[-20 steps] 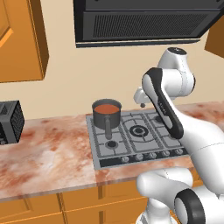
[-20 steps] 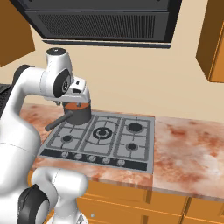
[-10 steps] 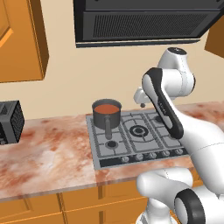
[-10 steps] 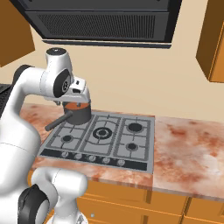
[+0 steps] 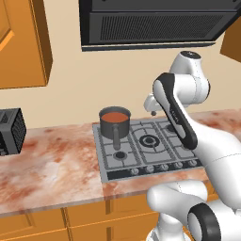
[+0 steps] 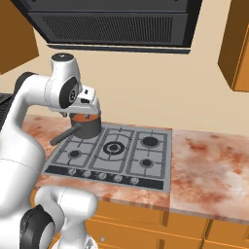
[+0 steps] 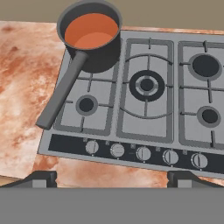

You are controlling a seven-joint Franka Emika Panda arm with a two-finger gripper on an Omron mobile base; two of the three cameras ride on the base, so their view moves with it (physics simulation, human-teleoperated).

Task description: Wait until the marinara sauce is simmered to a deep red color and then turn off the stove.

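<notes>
Your marble counter [image 7: 26, 78] carries the stove [image 7: 144, 109]; the marinara sauce [image 7: 91, 30], orange-red, sits in the saucepan [image 7: 94, 54] on its back-left burner; your gripper [image 7: 111, 177] hangs above the knobs [image 7: 143, 153], fingers spread wide, holding nothing.

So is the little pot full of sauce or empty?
Full. The marinara sauce makes a flat orange-red disc reaching close to the rim of the saucepan, which stands upright on the back left burner of the stove.
</notes>
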